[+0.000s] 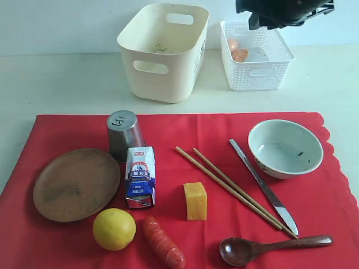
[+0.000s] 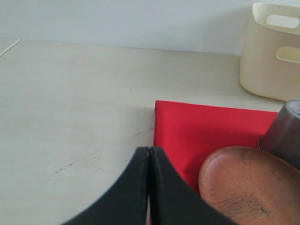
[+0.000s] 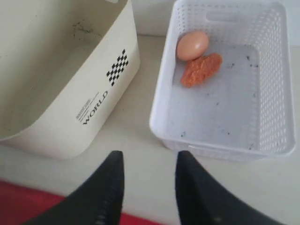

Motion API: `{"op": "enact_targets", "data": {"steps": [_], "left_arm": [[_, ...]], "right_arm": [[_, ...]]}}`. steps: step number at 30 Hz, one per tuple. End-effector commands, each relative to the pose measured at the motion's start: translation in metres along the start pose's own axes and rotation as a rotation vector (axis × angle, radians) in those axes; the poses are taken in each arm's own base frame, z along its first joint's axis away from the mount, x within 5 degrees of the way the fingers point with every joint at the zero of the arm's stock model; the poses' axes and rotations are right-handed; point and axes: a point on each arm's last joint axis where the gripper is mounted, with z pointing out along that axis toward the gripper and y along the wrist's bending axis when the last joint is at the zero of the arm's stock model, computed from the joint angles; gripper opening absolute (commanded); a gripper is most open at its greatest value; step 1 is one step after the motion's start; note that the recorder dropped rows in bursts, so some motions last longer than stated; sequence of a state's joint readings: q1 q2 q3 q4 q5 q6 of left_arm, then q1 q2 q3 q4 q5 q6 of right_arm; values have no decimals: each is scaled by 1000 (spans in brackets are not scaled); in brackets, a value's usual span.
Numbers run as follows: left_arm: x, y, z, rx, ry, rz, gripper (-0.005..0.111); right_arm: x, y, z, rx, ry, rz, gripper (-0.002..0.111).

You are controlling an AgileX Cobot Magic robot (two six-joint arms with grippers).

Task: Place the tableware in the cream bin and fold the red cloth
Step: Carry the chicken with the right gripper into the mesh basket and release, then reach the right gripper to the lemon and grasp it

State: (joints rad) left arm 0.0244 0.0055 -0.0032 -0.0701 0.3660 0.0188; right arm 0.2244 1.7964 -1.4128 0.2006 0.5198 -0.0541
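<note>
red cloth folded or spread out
Spread flat: the red cloth lies fully open, with the wooden plate, bowl and chopsticks resting on it.

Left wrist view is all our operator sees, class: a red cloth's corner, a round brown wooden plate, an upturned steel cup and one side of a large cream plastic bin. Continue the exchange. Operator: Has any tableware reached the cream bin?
Observer: No. The large cream plastic bin holds no tableware.
Operator: What else lies on the red cloth?
Observer: On the red cloth lie a pale green-white bowl, two wooden chopsticks, a steel knife and a dark wooden spoon.
Operator: Where is the right gripper?
Observer: The right gripper hangs open near the white perforated plastic basket, gripping nothing.
</note>
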Motion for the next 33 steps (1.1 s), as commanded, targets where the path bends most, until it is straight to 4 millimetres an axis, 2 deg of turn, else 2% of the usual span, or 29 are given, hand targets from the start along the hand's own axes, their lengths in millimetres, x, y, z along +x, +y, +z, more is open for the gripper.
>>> {"op": "enact_targets", "data": {"steps": [1, 5, 13, 21, 24, 27, 29, 30, 31, 32, 33], "left_arm": [[0, 0, 0, 5, -14, 9, 2], [0, 0, 0, 5, -14, 9, 2], [0, 0, 0, 5, -14, 9, 2], [0, 0, 0, 5, -14, 9, 2], [0, 0, 0, 5, -14, 9, 2], [0, 0, 0, 5, -14, 9, 2], [0, 0, 0, 5, -14, 9, 2], [0, 0, 0, 5, -14, 9, 2], [0, 0, 0, 5, -14, 9, 2], [0, 0, 0, 5, -14, 9, 2], [0, 0, 0, 5, -14, 9, 2]], "right_arm": [[17, 11, -17, -41, 31, 19, 14], [42, 37, -21, -86, 79, -55, 0], [97, 99, -18, -196, 206, -205, 0], [138, 157, -31, -306, 330, -372, 1], [153, 176, -36, -343, 367, -433, 8], [167, 193, -38, -371, 392, -488, 20], [179, 204, -38, -390, 413, -525, 31], [190, 215, -37, -404, 432, -559, 44], [195, 218, -36, -408, 443, -572, 50], [206, 228, -35, -426, 458, -623, 62], [209, 232, -34, -434, 462, -646, 66]]}}
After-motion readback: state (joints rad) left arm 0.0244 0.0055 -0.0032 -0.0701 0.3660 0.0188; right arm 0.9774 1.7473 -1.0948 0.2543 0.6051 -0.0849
